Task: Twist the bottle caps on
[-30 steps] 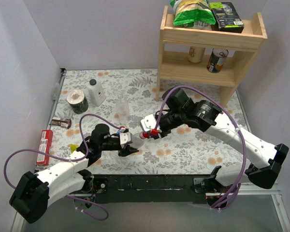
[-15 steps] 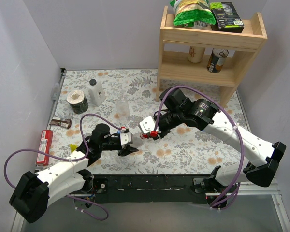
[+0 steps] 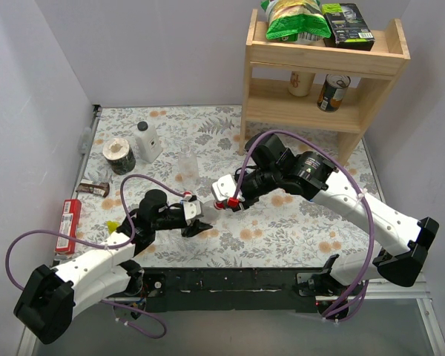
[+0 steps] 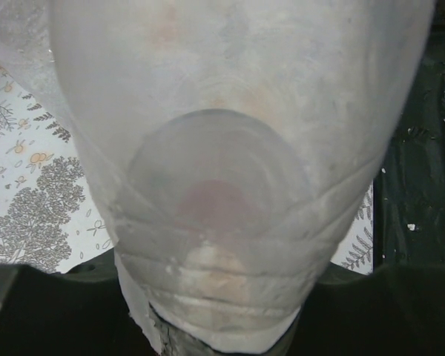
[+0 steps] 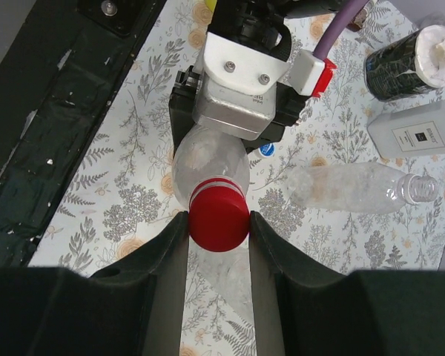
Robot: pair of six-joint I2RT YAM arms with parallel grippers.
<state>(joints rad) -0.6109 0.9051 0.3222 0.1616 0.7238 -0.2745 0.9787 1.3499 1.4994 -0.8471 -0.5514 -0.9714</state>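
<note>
Red cap [image 5: 218, 221]: on the neck of the held bottle, pinched between the right tool's fingers.
Held bottle [image 5: 204, 165]: clear, lifted off the bench [image 3: 297, 222] and lying nearly level, near the front middle.
Left tool [image 3: 199, 221]: closed around the held bottle's base end.
Right tool [image 5: 218, 231]: clamped on the Red cap.
Second bottle [image 3: 188, 165]: clear, upright on the bench behind both tools, apart from them.
Blue cap [image 5: 267, 150]: on the bench, just beside the left tool.

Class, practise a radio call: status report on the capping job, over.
Left gripper shut on clear bottle. Right gripper shut on red cap, seated at the bottle's mouth. Spare bottle stands uncapped alongside, not blocking.
</note>
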